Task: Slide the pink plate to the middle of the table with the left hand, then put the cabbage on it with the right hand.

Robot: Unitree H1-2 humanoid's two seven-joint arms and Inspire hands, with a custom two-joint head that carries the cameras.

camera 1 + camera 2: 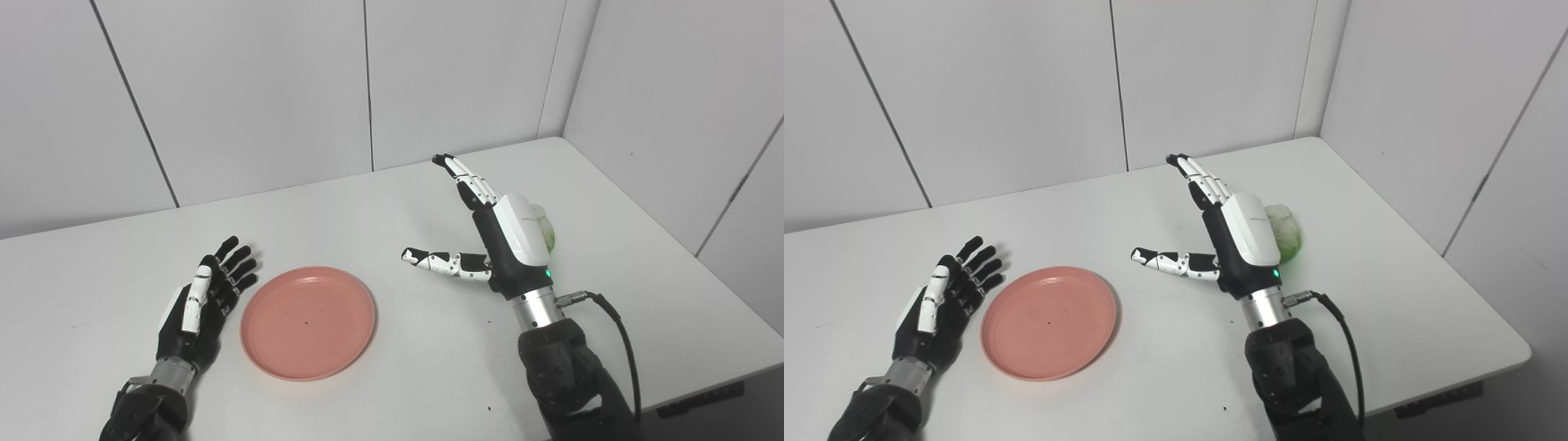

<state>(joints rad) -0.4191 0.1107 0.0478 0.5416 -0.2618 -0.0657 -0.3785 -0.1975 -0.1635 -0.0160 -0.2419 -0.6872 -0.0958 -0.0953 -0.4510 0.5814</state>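
- Left hand [199, 306] at the left of the white counter [392, 202], low over the surface, fingers spread wide and stretched away from the robot, holding nothing; arm entering from the bottom left corner.
- Just right of it, pink plate [308, 321], flat on the counter, left rim close beside the left hand's fingers; touching or apart, cannot tell.
- Plate bare inside apart from a tiny dark speck near its middle.
- Placed left of the counter's centre, toward the near edge.
- Further right, right hand [1234, 239] raised above the counter, well apart from the plate, wide and holding nothing.
- Fingers [1200, 177] of the right hand straight, pointing up and toward the back wall; thumb [1170, 262] jutting sideways toward the plate.
- White back plate of the right hand facing right, a green light lit near the wrist.
- Black cable [1344, 343] looping from the right wrist down along the forearm.
- Immediately right of the right hand, cabbage [1285, 233], pale green, resting on the counter toward the right side, partly hidden behind the hand in the left eye view, plainer in the right eye view.
- Cabbage just beside the back of the right hand; contact not clear.
- Grey panelled walls [245, 92] behind and to the right of the counter.
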